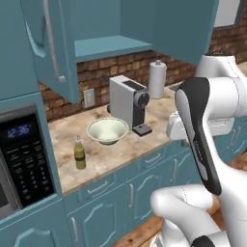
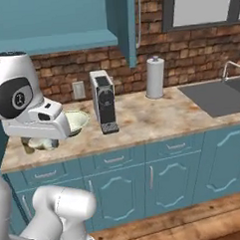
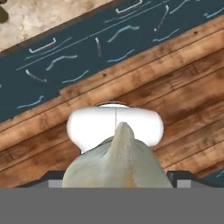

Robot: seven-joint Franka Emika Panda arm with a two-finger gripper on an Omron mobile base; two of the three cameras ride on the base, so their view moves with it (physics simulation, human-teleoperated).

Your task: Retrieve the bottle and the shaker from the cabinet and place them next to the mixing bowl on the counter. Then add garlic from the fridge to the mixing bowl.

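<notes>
Garlic point(image 3: 117, 157) in hand point(image 3: 117, 179), mixing bowl point(image 2: 78, 119) half behind arm point(image 2: 35, 126)

White arm point(image 1: 202, 120) folded at elbow, forearm dropping steeply; hand point(image 2: 40, 125) level, over wooden floor in front of counter. Jaws wide apart around pale grey-green pointed lump point(image 3: 117, 164), pointing down.

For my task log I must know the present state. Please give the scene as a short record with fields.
cabinet: door open
bottle: upright on the counter, near the mixing bowl, not touching it
mixing bowl: on the counter, beside the coffee machine
garlic: held between the jaws, over the wooden floor
gripper: jaws closed on the garlic
garlic in bowl: not yet
</notes>
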